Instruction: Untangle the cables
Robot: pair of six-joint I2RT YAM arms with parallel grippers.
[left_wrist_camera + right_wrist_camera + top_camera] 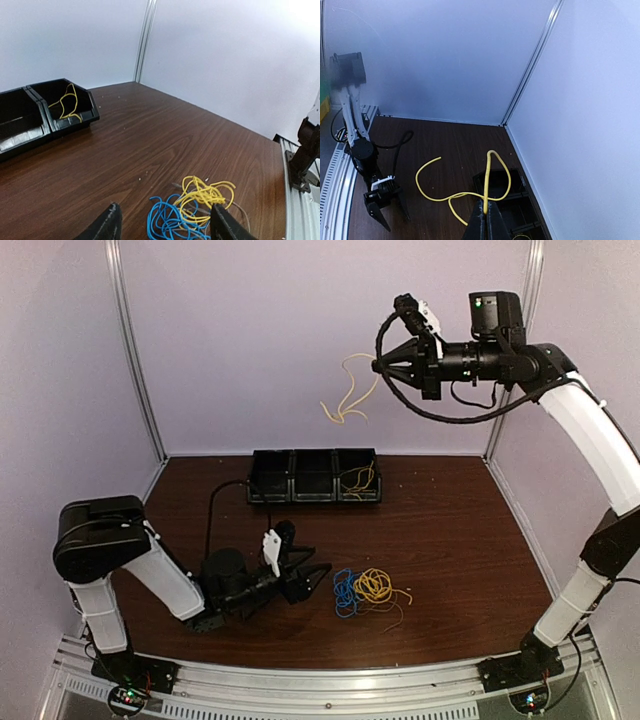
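While the right gripper point(378, 365) pinched a yellow cable point(348, 400) aloft, left gripper point(312, 578), jaws apart, beside the blue-and-yellow tangle point(365, 590).

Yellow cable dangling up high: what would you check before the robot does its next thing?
1. Grip: right tool shut on lifted yellow cable: ok.
2. Clearance: that cable hangs free, touching nothing else: ok.
3. Readiness: left tool open, low beside the blue cable: ok.
4. Separation: blue cable apart from yellow coil: not ok, they overlap.
5. Drop spot: lifted cable directly over the black bin: cannot tell.
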